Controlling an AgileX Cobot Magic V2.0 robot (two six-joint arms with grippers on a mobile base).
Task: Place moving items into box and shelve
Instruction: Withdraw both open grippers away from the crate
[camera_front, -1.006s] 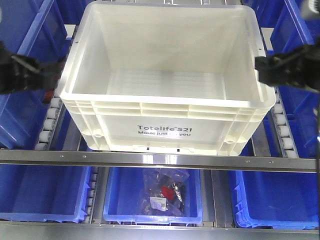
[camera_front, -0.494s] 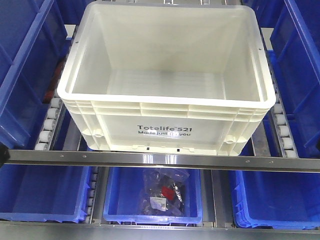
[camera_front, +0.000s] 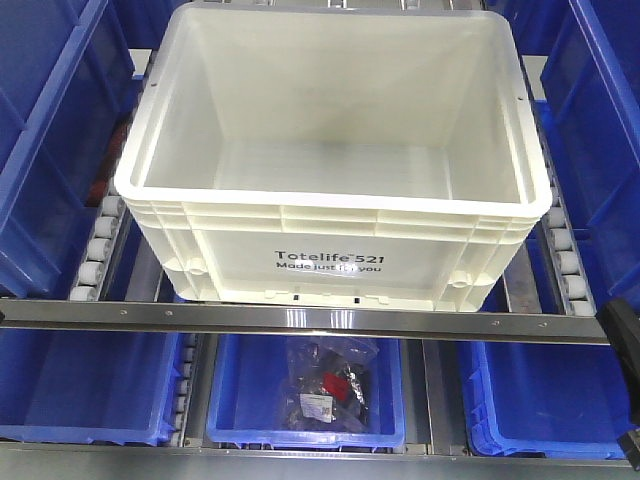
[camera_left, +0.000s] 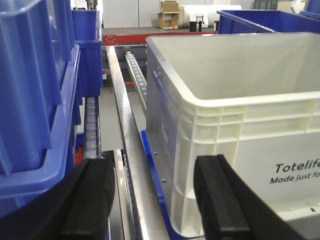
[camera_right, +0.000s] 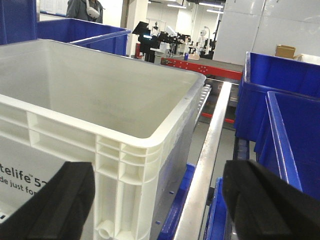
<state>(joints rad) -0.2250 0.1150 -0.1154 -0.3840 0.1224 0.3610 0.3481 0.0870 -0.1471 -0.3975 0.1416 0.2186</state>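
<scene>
We found the box (camera_front: 330, 250) shelved on the rollers yet empty — no plush toys visible; left gripper (camera_left: 152, 200) and right gripper (camera_right: 160, 200) gaped apart, holding nothing.

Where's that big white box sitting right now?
In the front view, the white box sits centre on the upper roller shelf, blue bins on both sides, above a metal rail.

White box (camera_front: 330, 245) upright on shelf rollers, interior bare.
</scene>
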